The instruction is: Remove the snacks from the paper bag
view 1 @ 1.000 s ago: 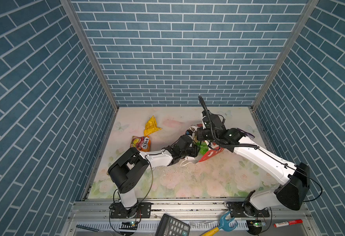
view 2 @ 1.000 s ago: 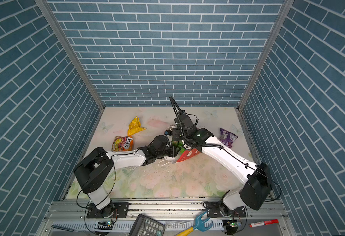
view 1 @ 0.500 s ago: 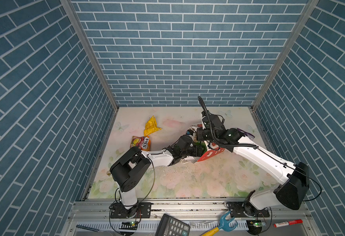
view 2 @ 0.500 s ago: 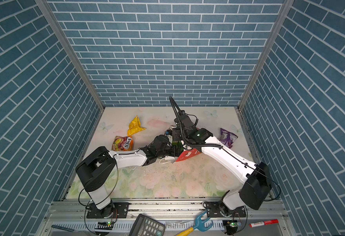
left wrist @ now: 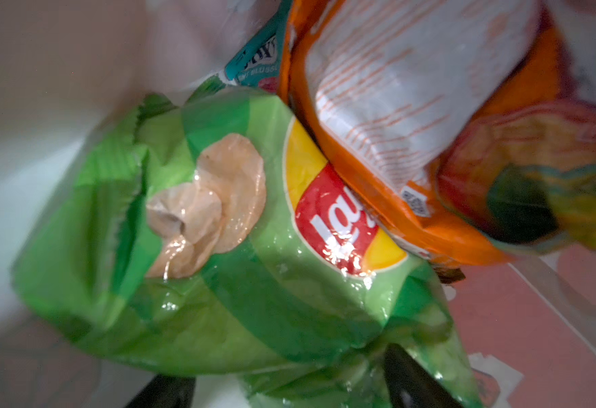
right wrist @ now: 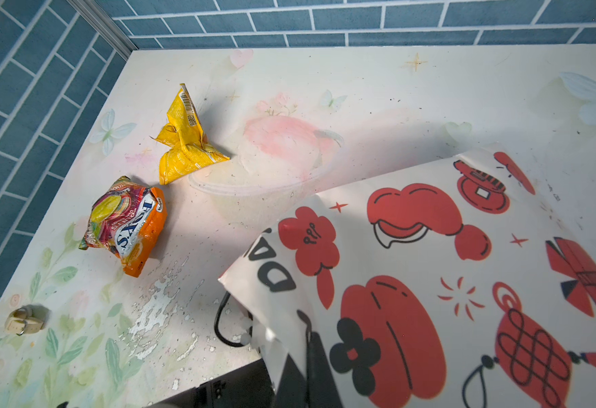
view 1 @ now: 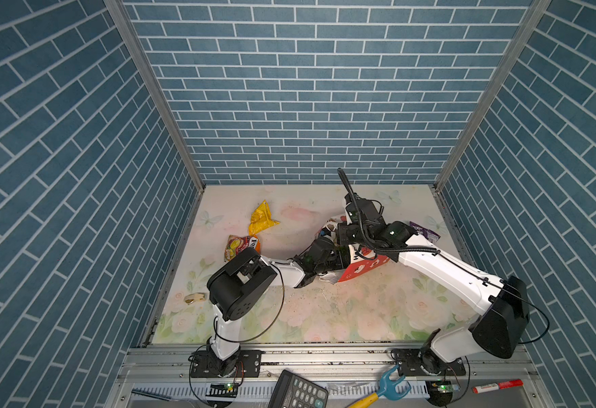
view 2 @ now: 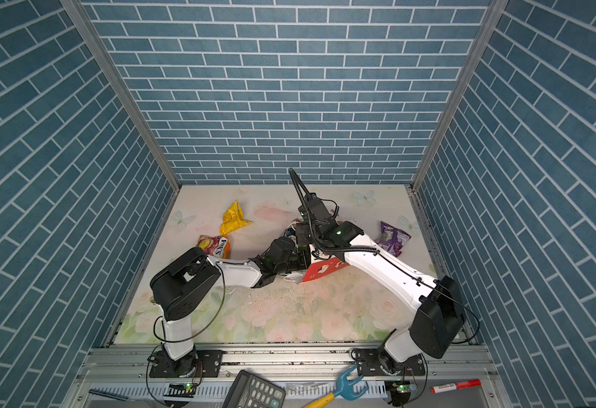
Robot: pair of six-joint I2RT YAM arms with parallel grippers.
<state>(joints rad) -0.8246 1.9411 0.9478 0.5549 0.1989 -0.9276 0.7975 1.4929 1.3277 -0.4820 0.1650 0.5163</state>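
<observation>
The paper bag (view 1: 360, 270) (view 2: 319, 270) lies on its side mid-table, white with red prints (right wrist: 430, 265). My right gripper (right wrist: 310, 346) is shut on its upper lip and holds the mouth up. My left gripper (left wrist: 282, 367) is inside the bag, open, its dark fingers (left wrist: 413, 381) either side of one end of the green Lay's packet (left wrist: 236, 229). An orange packet (left wrist: 413, 123) and a teal one (left wrist: 257, 63) lie deeper in. Out on the table are a yellow packet (view 1: 261, 220) (right wrist: 183, 141), an orange Fox's packet (view 1: 240, 245) (right wrist: 130, 226) and a purple one (view 2: 393, 238).
A small beige watch (view 1: 195, 297) (right wrist: 24, 321) lies near the left wall. On the front rail are a calculator (view 1: 298, 390), a blue-and-yellow tool (view 1: 388, 386) and a red marker (view 1: 497, 385). Blue brick walls close in three sides.
My left arm has pushed to the right, taking its gripper deeper into the bag. The right arm and the bag have stayed put.
</observation>
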